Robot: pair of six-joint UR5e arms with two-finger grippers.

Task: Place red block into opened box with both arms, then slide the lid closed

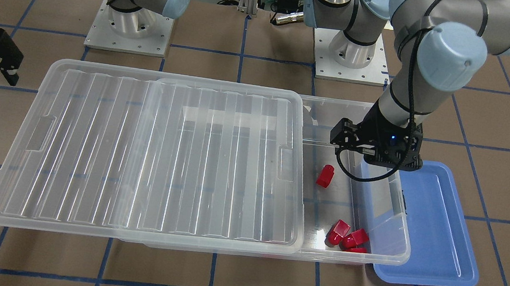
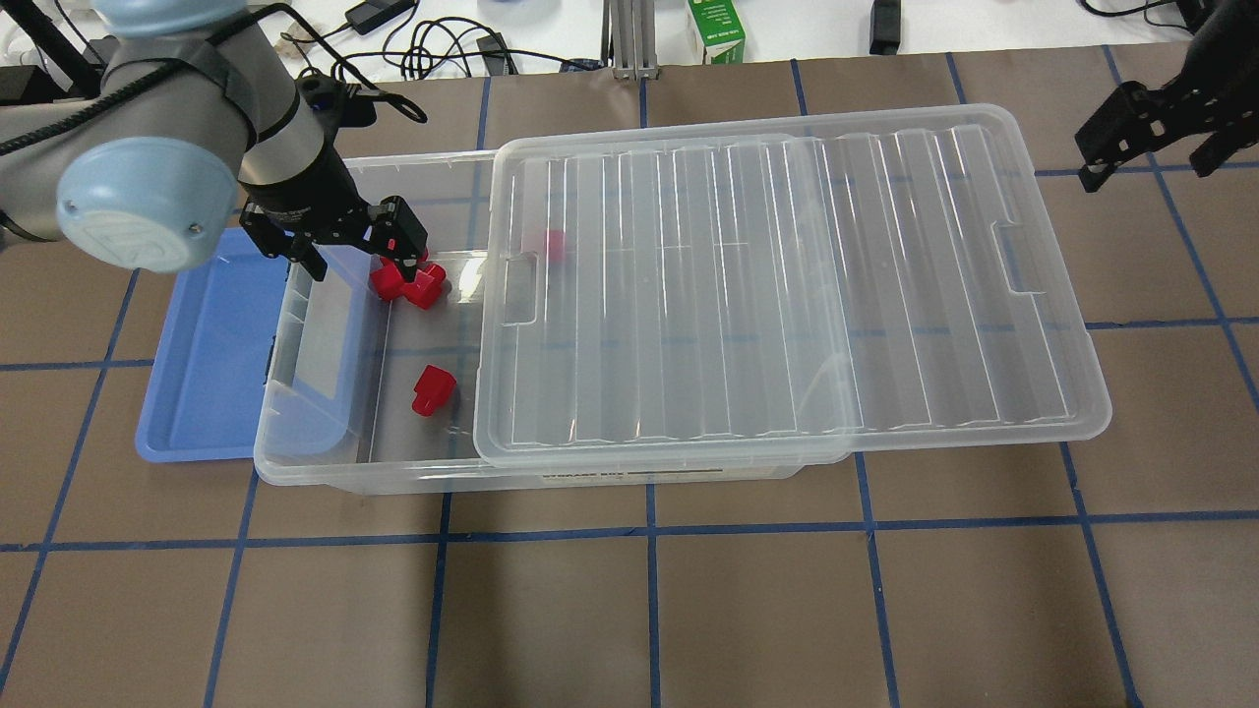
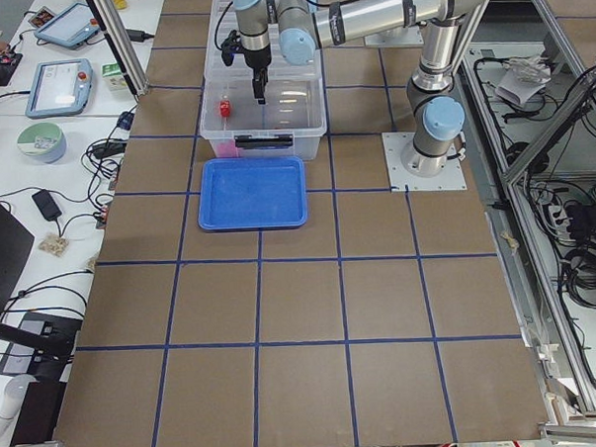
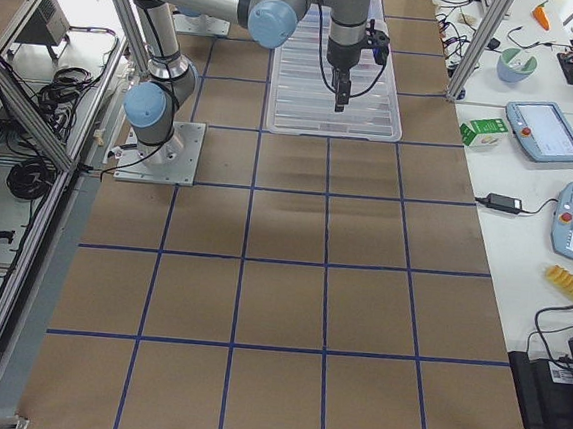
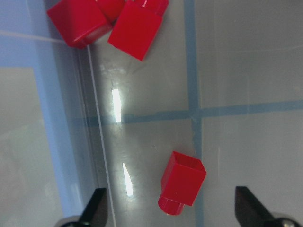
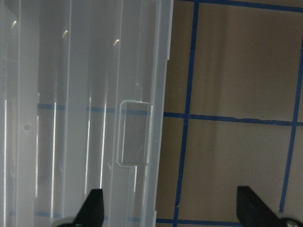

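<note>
Red block point(image 1: 325, 176): lay on the floor of the box, in the uncovered end, stub end down in the left wrist view, on its own.
Other red blocks point(image 1: 347, 237): were bunched in a corner of the same end, well apart from it.
Box point(image 1: 403, 225): was open only at the robot's left end.
Lid point(image 1: 150, 151): covered the rest and overhung the far end.
Left gripper point(image 2: 359, 254): hovered over the open end, fingers spread wide, holding nothing.
Right gripper point(image 6: 171, 210): hung above the lid's overhanging edge, near the handle recess, fingers also spread and empty.
Blue tray point(image 1: 440, 229): lay at the box's open end, partly seen through its wall.
</note>
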